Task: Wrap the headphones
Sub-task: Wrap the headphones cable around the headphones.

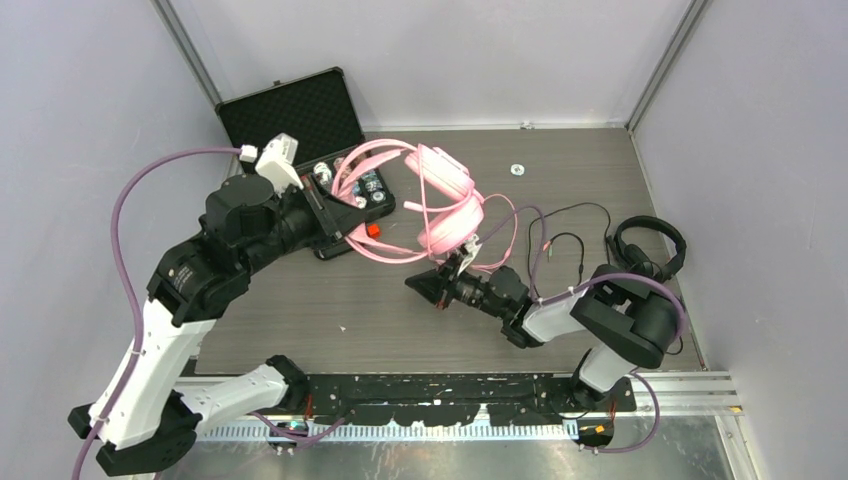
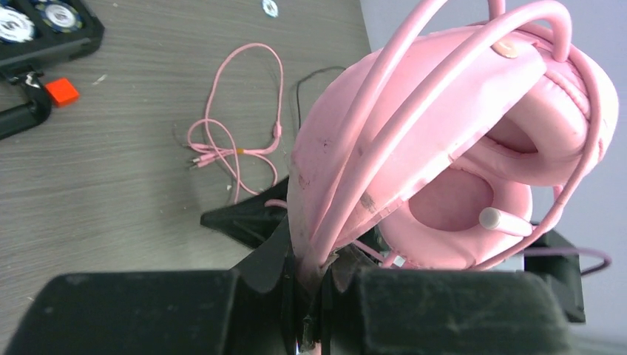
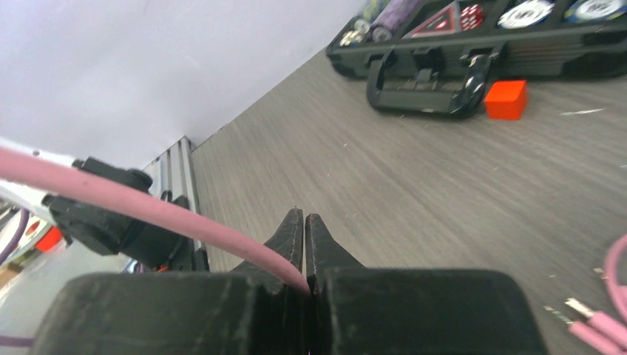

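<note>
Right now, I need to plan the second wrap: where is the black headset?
In the top view the black headset lies at the table's right edge, just behind the right arm's elbow.

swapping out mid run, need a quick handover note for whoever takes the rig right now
Left end effector: shut on the pink headphones, held up.
Right end effector: shut on the pink cable.
Done: about one turn of pink cable lies round the pink headset; its plug end trails on the table.
Left: finish that wrap. The black headphones lie untouched near the table's right edge, black cable loose.
</note>
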